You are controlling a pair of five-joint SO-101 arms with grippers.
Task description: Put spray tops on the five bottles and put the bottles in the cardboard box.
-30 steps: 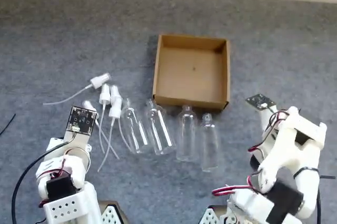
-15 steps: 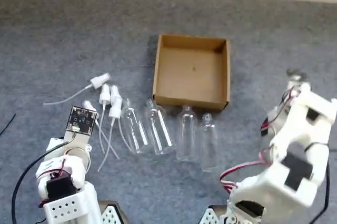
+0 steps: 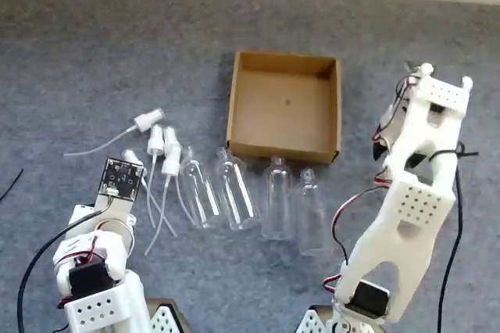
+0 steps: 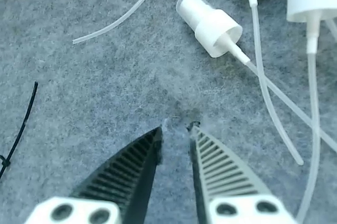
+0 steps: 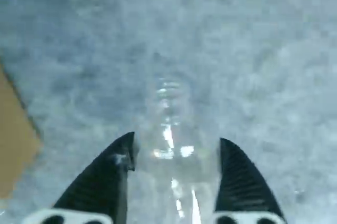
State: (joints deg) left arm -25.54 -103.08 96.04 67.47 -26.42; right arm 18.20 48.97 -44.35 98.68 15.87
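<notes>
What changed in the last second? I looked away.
The right arm unfolded from low near its base and swung up and forward; it now stretches out beside the right side of the cardboard box, with a clear bottle between the right gripper's open jaws. Nothing was visibly picked up or let go. The left arm, the four bottles on the table and the spray tops stayed put.

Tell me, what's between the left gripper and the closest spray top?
Just bare grey carpet, as the left wrist view shows, between the left gripper and that spray top.

Brown box (image 3: 285, 106), white spray tops (image 3: 166, 145)
</notes>
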